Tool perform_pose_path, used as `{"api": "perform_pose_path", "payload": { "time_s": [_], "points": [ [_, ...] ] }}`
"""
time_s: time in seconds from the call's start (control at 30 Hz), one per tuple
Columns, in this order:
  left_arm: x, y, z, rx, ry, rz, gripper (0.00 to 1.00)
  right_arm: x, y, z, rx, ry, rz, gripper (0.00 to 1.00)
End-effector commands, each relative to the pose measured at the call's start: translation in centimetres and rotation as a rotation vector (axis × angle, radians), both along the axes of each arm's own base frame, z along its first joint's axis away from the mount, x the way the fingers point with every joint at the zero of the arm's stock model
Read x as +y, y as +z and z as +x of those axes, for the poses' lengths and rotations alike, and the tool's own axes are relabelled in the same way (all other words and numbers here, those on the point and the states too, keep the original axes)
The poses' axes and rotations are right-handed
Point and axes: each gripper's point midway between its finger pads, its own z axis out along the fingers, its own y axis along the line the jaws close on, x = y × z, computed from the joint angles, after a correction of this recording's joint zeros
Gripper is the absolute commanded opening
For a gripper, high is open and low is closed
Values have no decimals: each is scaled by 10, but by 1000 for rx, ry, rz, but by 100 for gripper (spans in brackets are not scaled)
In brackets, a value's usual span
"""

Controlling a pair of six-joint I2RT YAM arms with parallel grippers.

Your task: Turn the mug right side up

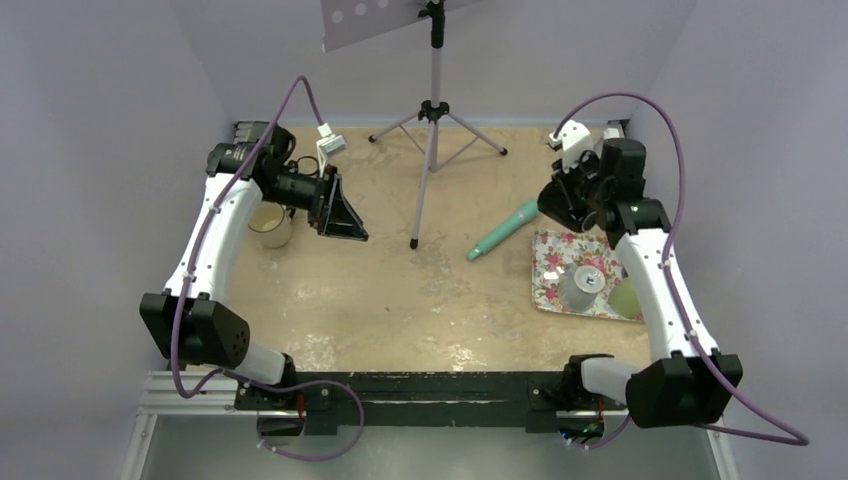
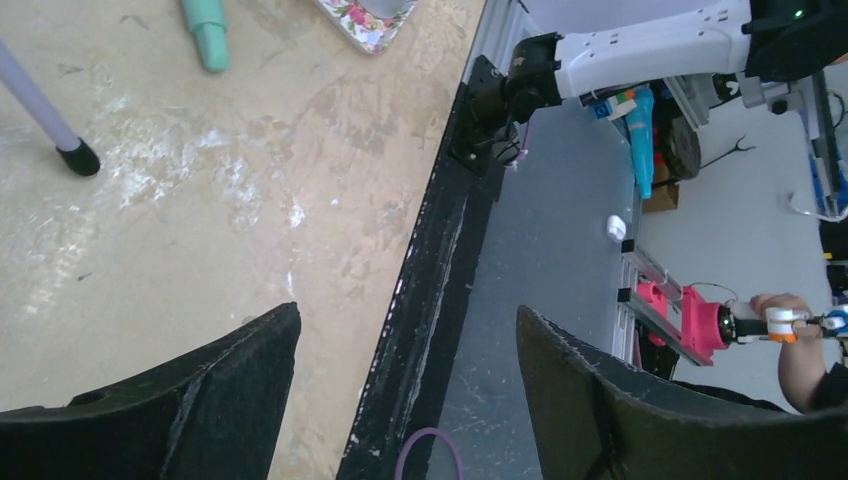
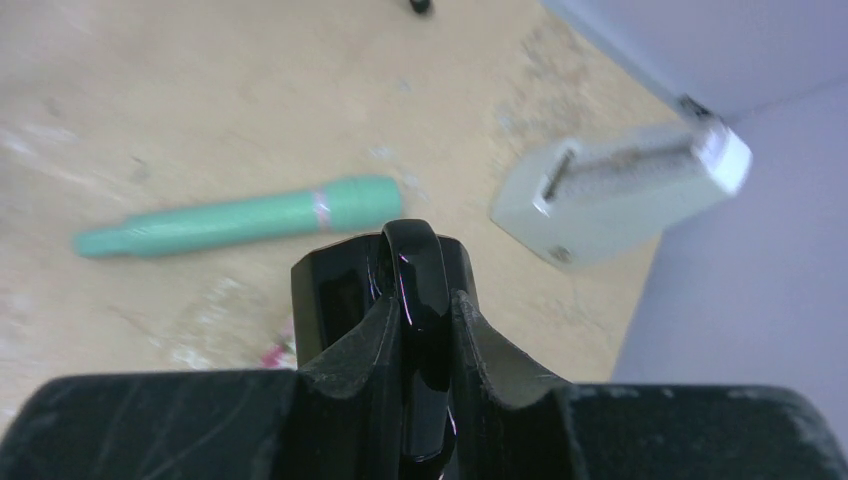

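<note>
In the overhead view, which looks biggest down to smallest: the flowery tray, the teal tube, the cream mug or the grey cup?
Largest to smallest:
1. flowery tray
2. teal tube
3. cream mug and grey cup: they look about the same size, so I would not rank those two.

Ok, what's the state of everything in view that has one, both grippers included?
Cream ceramic mug: upright, mouth up, not held.
Left gripper: open, empty, apart from the mug.
Right gripper: shut on a glossy black object; what it is, unclear.
Teal plastic cylinder: lying on its side.
Grey cup: standing on the floral tray; which end is up, unclear.
</note>
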Motion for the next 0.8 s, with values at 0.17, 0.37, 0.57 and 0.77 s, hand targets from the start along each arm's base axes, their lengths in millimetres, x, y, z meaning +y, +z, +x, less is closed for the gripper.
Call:
{"api": "perform_pose_path", "payload": {
  "time_s": [0.17,0.37,0.57,0.77],
  "points": [
    [-25,32,12,-38,-10,-101,98,188,135,-35,-302,306,675,0],
    [-36,41,23,-82,1,-117,99,287,153,-70,-201,561,1049,0],
    [-43,29,17,-40,-27,-120,95,335,167,-79,-153,686,1132,0],
    [-46,28,11,-23,-48,-141,84,354,170,-81,-129,750,1198,0]
  ]
}}
